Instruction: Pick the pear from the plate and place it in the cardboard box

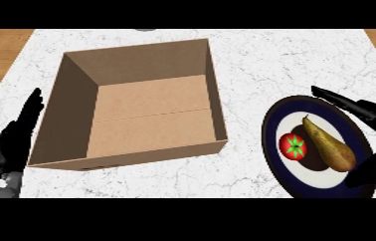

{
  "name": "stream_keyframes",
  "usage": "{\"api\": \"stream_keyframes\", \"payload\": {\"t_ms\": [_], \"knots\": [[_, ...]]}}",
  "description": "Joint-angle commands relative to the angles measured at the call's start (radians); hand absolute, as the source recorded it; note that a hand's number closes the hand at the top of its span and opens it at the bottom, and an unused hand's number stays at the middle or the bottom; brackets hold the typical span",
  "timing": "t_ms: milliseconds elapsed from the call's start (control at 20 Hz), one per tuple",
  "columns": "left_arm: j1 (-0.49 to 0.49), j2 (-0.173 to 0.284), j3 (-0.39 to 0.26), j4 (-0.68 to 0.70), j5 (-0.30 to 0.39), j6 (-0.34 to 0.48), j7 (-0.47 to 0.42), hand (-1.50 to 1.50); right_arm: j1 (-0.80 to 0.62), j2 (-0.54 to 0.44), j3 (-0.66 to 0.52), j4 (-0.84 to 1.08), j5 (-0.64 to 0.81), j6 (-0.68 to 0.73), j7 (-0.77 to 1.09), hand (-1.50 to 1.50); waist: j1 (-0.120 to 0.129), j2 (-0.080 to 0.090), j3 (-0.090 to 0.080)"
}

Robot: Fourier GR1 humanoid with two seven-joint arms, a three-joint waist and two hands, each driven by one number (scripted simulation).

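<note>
There it was below me: the open brown cardboard box (140,110) sat on the white marbled counter (294,56), its flaps gone, its bare floor showing, one side turned toward me. Off to the right, well apart from the box, lay the round plate with the dark blue rim, white ring and dark brown centre (283,173), and on it the long olive-brown pear (328,146) rested on its side, stem pointing away from me, its fat end near the plate's right edge. Just beside the pear, touching or nearly so on its left, sat a small red tomato with a green star-shaped top (294,146). My right hand (345,102) came in at the right edge, black fingers stretched out straight over the plate's far rim, spread and holding nothing, not yet on the pear; a dark part of it also showed lower down by the plate's right side. My left hand (23,130) rested at the left edge, just beside the box's left wall, fingers straight and pointing up, holding nothing. A strip of wooden surface (13,41) showed at the far left beyond the counter's edge
</note>
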Motion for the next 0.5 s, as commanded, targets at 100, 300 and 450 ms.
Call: {"api": "stream_keyframes", "payload": {"t_ms": [100,300,450], "knots": [[-0.041,0.039,-0.004,0.013,-0.023,-0.023,0.05,0.0,-0.053,-0.114,0.028,0.128,0.108,0.093,-0.373,-1.5,0.021,0.002,0.001],[-0.075,0.0,-0.032,0.051,-0.059,0.004,0.041,0.0,-0.13,-0.216,0.076,0.152,0.276,-0.076,-0.45,-1.5,0.025,0.007,-0.002],[-0.086,0.034,-0.015,0.048,-0.049,-0.026,0.064,0.0,-0.132,-0.269,0.17,0.174,0.421,-0.177,-0.498,-1.5,0.034,0.001,-0.004]]}}
